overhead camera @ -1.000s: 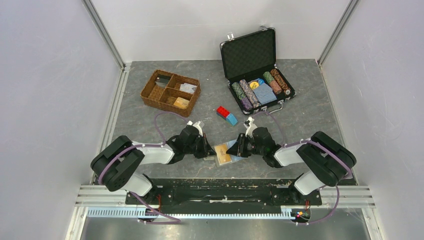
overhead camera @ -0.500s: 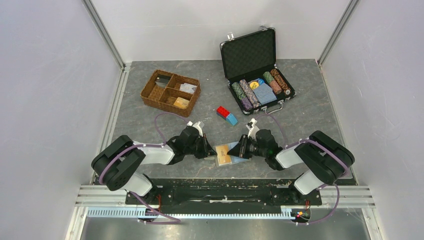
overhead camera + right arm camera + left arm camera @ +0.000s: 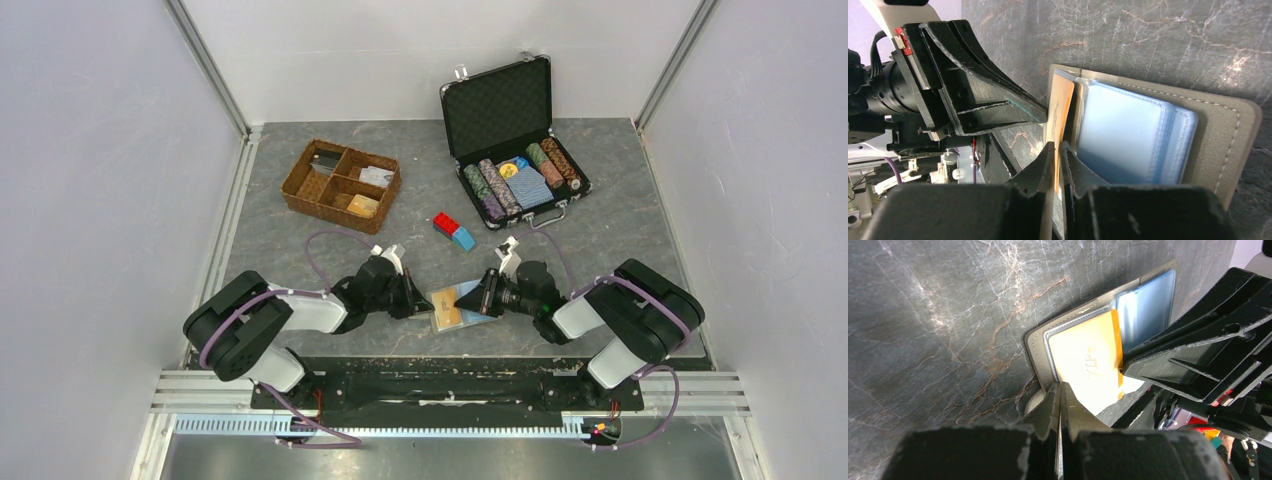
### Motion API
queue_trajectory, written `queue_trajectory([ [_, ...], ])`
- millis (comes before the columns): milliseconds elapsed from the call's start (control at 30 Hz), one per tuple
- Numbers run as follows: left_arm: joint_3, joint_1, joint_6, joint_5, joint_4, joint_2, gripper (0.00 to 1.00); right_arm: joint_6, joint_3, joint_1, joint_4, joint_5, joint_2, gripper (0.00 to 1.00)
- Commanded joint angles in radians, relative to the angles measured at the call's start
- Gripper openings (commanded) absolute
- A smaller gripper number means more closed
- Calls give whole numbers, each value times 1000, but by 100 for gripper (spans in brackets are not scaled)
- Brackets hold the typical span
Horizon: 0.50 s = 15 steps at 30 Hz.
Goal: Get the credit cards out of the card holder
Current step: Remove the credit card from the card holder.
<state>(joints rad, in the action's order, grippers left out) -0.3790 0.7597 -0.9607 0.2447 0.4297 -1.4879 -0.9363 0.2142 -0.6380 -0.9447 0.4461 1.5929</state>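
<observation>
At the near edge, left gripper [image 3: 1060, 390] clamps holder [image 3: 1228, 130], right gripper [image 3: 1057, 150] pinches orange card [image 3: 1088, 360] (not out yet); blue cards [image 3: 1123, 130] remain.

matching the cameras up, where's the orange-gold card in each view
Top external: orange-gold card low centre, lying in the open card holder.
Left wrist: orange-gold card right of centre, face up, light blue sleeves beyond it.
Right wrist: orange-gold card at centre, seen nearly edge-on, left of the light blue sleeves.
Shared landmark: the grey-tan card holder's stitched border around the card.
</observation>
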Motion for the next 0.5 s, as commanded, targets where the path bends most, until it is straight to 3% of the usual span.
queue_trajectory([
  [0, 40, 35, -36, 33, -65, -48, 2, -18, 12, -14, -95, 46, 10, 6],
  [67, 42, 35, -36, 30, -66, -50, 2, -14, 14, -13, -88, 43, 11, 0],
  [467, 0, 35, 27, -52, -211, -51, 2, 85, 4, 13, 147, -20, -109, 0],
])
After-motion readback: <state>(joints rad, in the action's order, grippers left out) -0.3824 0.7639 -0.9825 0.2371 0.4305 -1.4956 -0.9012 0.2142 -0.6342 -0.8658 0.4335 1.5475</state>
